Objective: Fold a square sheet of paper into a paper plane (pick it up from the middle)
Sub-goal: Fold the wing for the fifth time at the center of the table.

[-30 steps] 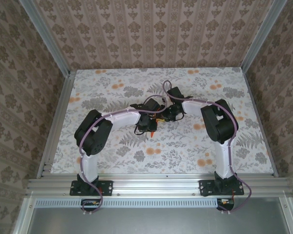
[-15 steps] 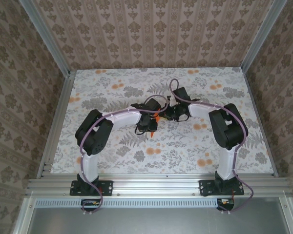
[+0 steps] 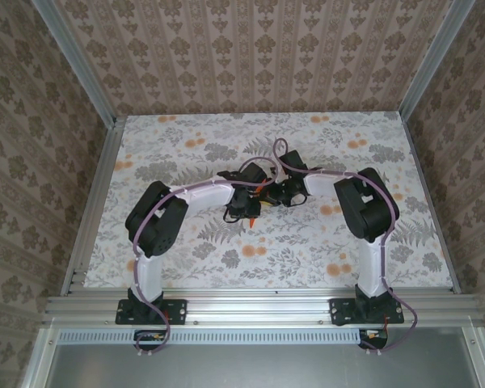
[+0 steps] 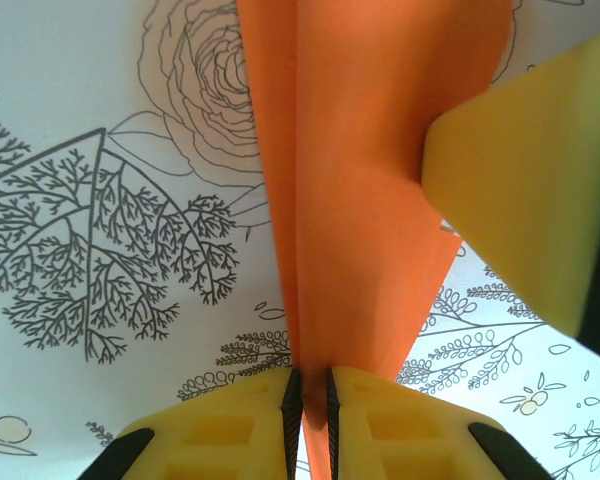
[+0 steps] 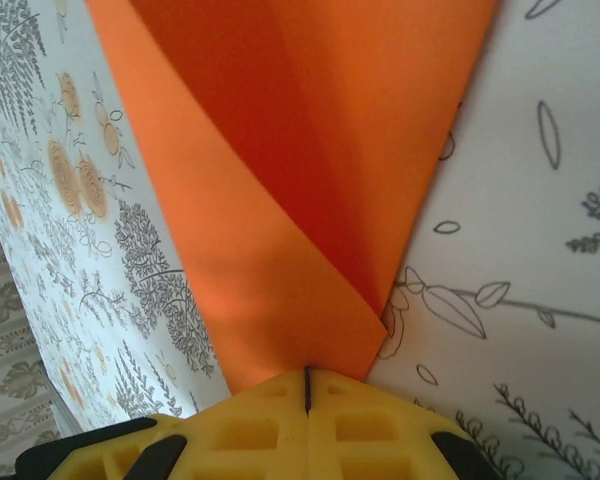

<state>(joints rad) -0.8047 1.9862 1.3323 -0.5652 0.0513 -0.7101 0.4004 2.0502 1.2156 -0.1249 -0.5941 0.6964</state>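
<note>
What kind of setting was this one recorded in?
Likely a purpose-built robot test cell: aluminium frame, wallpaper-patterned walls, floral tabletop, with left arm and right arm bolted at its edge, holding orange paper.

A: Right wrist entry. Position of the right pincer (image 5: 307, 388)?

B: Bottom centre of frame. Yellow fingers (image 5: 242, 425) pressed together, with a thin dark seam between them.

A: Contents?

B: The orange paper (image 5: 280, 200). Its lower edge runs into the seam, and it fans upward to the top edge of the frame.

A: Layers?

B: At least two. A paler flap lies lower left, over a darker shaded panel at upper centre. The fold between them slants down to the right and ends just above the fingertips.

A: Background?

B: Counter (image 5: 525, 250) with printed foliage: grey outline leaves at right, ferns and pale orange flower blotches (image 5: 75, 175) at left.
</note>
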